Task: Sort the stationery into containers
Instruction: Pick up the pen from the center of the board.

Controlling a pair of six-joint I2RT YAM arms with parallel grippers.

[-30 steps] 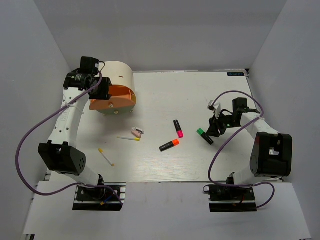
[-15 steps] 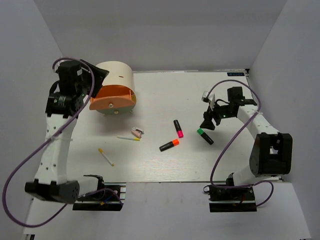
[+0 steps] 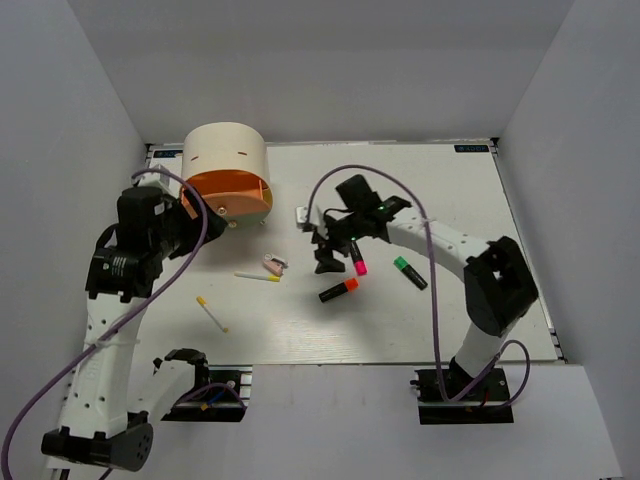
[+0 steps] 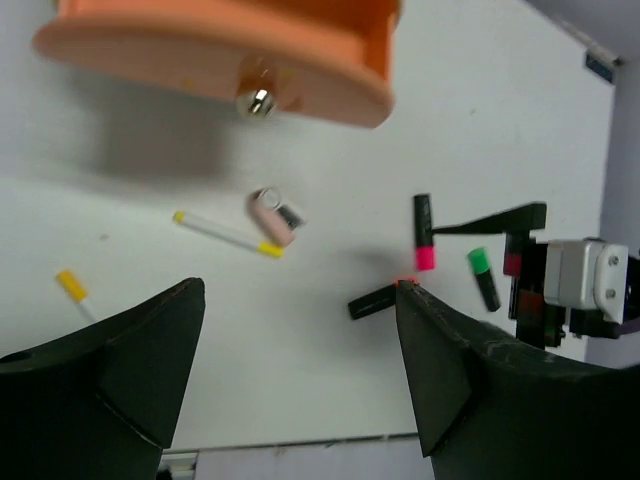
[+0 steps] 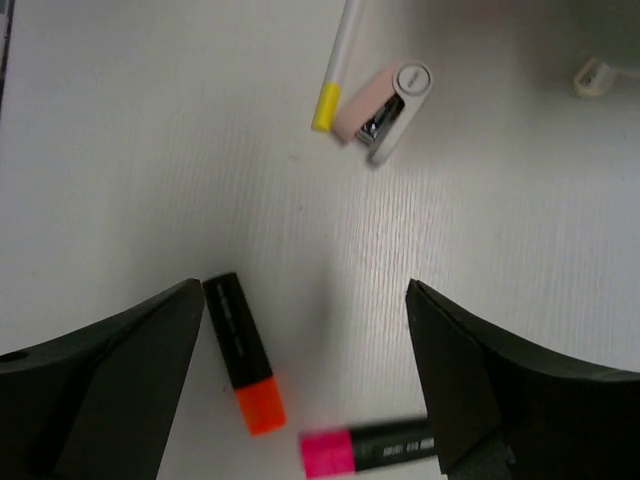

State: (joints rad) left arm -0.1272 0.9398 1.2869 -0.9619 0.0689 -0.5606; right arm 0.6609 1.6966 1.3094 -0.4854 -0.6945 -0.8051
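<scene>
Right claw (image 3: 326,258) swung left beside pink marker (image 3: 356,257), blue corner label (image 3: 473,149) unreadable

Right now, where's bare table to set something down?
Far-right table, beyond the right arm, is bare. So is the near strip between the orange marker, green marker and table edge. Crowded: the middle, around the clip, pink marker and right hand.

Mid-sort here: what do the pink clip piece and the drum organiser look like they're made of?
The pink clip piece looks like smooth matte plastic; its silvery insert glints, probably metal. The drum organiser looks like moulded plastic: even cream shell, orange front, low sheen. Its front knob gleams like metal. None is certain.
</scene>
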